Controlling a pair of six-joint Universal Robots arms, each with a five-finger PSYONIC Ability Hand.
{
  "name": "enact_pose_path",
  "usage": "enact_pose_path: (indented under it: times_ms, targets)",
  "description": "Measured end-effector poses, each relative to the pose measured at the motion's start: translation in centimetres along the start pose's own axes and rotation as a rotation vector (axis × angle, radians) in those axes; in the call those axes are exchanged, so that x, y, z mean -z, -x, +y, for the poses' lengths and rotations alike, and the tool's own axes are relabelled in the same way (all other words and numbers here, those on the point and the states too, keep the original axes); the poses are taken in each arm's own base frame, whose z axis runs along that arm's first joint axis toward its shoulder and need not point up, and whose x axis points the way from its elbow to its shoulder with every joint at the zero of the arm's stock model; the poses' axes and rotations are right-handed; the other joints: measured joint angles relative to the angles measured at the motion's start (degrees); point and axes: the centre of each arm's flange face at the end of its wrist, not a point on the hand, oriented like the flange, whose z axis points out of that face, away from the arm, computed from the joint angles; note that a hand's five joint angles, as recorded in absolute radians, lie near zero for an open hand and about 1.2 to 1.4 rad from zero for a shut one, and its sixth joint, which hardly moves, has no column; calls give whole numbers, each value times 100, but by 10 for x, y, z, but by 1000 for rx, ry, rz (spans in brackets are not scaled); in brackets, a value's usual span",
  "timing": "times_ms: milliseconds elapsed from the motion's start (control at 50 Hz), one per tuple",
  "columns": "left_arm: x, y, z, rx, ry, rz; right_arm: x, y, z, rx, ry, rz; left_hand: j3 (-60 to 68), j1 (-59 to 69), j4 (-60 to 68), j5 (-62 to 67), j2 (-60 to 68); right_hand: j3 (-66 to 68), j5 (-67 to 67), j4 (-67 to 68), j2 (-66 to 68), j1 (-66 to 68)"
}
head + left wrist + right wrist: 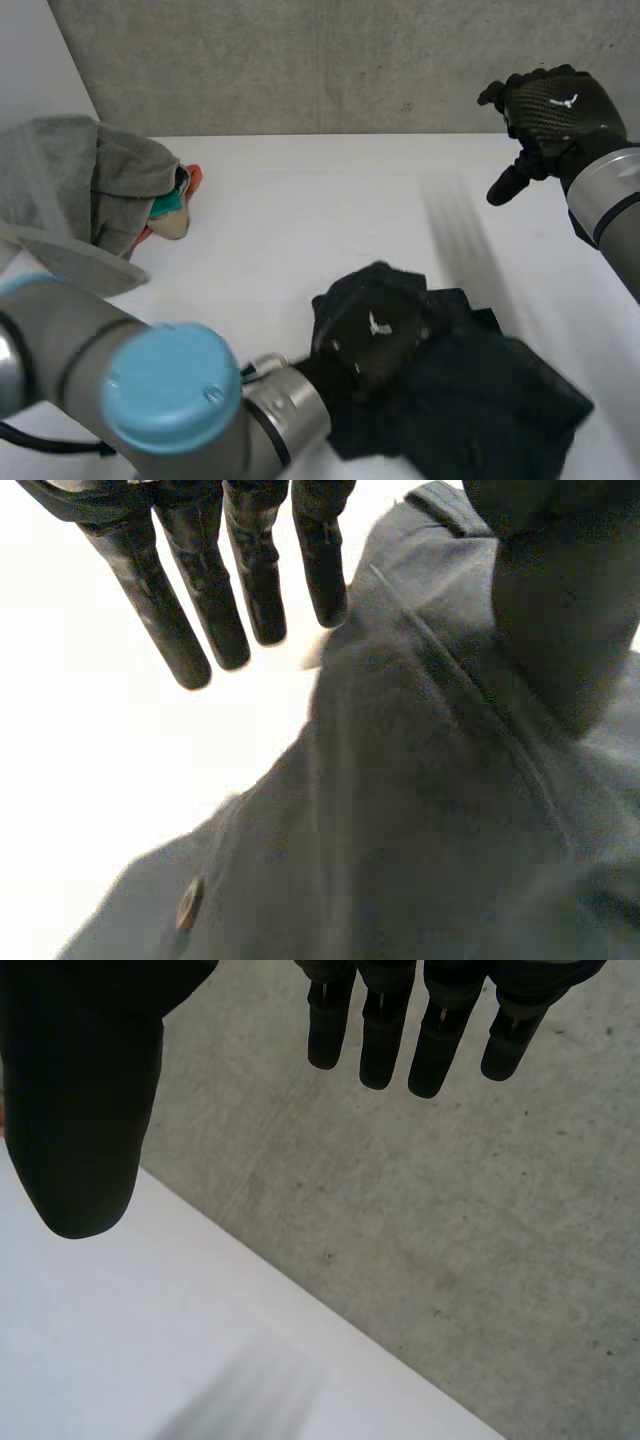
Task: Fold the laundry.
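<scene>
head view: nearest, the left hand sweeps above a crumpled dark garment at the near side of the white table, fingers straight and released, gripping nothing. farther off, the right hand hangs raised and empty, fingers relaxed. a grey laundry pile sits at the far left. the garment likely needs spreading flat first, both hands taking opposite edges.

Bright, even light makes the white table glare beside the dim dark garment.
</scene>
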Motion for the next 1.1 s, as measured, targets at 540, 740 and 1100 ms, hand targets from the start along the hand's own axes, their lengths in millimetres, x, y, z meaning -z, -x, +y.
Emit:
enact_pose_path:
  times_ms: [540,740,1100]
  targets:
    - [51,170,-43,20,-44,-558,-1,45,56,7,347,-179,-873,-617,-859,-986,-852,0,0,0,0,0]
    - [53,169,-31,39,-10,-542,-15,70,80,35,383,-266,-873,-617,-859,-988,-852,0,0,0,0,0]
    - [42,171,-20,45,6,-528,-58,130,113,97,334,-376,-1092,-776,-1059,-1130,-1062,4582,5163,5317,4652,4191]
